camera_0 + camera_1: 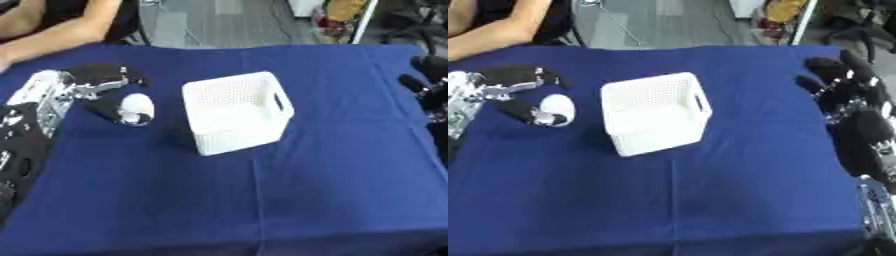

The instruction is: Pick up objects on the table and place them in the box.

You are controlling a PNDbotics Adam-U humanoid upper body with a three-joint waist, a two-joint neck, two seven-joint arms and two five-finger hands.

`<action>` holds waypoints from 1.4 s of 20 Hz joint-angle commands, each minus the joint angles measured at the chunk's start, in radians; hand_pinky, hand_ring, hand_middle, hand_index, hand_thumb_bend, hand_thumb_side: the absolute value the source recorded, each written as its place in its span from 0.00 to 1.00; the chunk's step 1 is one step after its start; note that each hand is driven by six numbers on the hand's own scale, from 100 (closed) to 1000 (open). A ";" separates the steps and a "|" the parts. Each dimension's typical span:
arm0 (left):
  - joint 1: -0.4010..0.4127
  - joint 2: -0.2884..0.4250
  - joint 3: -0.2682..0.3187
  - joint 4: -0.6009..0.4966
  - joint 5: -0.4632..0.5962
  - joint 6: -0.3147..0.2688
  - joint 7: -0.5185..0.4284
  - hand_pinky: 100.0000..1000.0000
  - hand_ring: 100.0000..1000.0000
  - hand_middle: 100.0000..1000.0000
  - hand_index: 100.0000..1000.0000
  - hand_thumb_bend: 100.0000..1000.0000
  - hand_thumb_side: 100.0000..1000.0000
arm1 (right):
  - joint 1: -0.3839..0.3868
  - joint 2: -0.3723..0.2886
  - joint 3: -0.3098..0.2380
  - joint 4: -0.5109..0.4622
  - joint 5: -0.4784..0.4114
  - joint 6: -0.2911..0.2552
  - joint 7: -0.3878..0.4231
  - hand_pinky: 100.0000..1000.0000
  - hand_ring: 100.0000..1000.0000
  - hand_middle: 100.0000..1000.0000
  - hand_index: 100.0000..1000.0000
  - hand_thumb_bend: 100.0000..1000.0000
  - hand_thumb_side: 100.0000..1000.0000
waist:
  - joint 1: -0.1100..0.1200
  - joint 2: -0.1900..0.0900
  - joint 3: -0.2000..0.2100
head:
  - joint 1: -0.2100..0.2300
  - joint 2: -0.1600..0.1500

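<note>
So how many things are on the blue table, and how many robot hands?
White basket: 1
White round object: 1
Robot hands: 2, left hand and right hand
Total: 4

Perforated white plastic box (236, 112) on matt blue cloth table (332, 175).

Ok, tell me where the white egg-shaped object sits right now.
The white egg-shaped object sits on the table's left side, between the left hand's fingers and thumb, just left of the white basket.
</note>
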 commanded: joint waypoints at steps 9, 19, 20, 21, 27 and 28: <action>-0.016 0.008 0.008 0.019 -0.052 -0.012 0.020 0.79 0.80 0.75 0.94 0.79 0.76 | -0.011 -0.009 -0.004 -0.017 -0.005 -0.002 0.002 0.96 1.00 0.88 1.00 0.09 0.54 | 0.001 -0.008 -0.001 | 0.008 0.000; -0.005 0.004 0.013 0.052 -0.099 -0.013 0.028 0.78 0.79 0.75 0.94 0.79 0.77 | -0.010 -0.008 -0.005 -0.017 -0.004 -0.002 0.002 0.96 1.00 0.88 1.00 0.09 0.54 | 0.000 -0.006 -0.002 | 0.007 0.000; -0.004 0.004 0.014 0.055 -0.103 -0.012 0.030 0.78 0.79 0.75 0.94 0.79 0.77 | -0.010 -0.008 -0.005 -0.017 -0.004 -0.002 0.002 0.96 1.00 0.88 1.00 0.09 0.54 | 0.001 -0.006 -0.002 | 0.007 0.000; -0.002 0.004 0.014 0.057 -0.107 -0.012 0.032 0.78 0.79 0.75 0.94 0.79 0.77 | -0.009 -0.008 -0.005 -0.017 -0.003 -0.002 0.002 0.96 1.00 0.88 1.00 0.09 0.54 | 0.001 -0.006 -0.003 | 0.007 0.000; 0.004 0.006 0.017 0.070 -0.128 -0.011 0.041 0.74 0.76 0.75 0.93 0.77 0.76 | -0.009 -0.007 -0.005 -0.017 -0.003 -0.002 0.001 0.96 1.00 0.88 1.00 0.09 0.54 | 0.000 -0.005 -0.003 | 0.007 0.000; 0.005 0.006 0.017 0.071 -0.131 -0.011 0.041 0.71 0.75 0.74 0.93 0.75 0.73 | -0.008 -0.007 -0.005 -0.017 -0.003 -0.002 0.001 0.97 1.00 0.88 1.00 0.09 0.54 | 0.000 -0.005 -0.003 | 0.007 0.000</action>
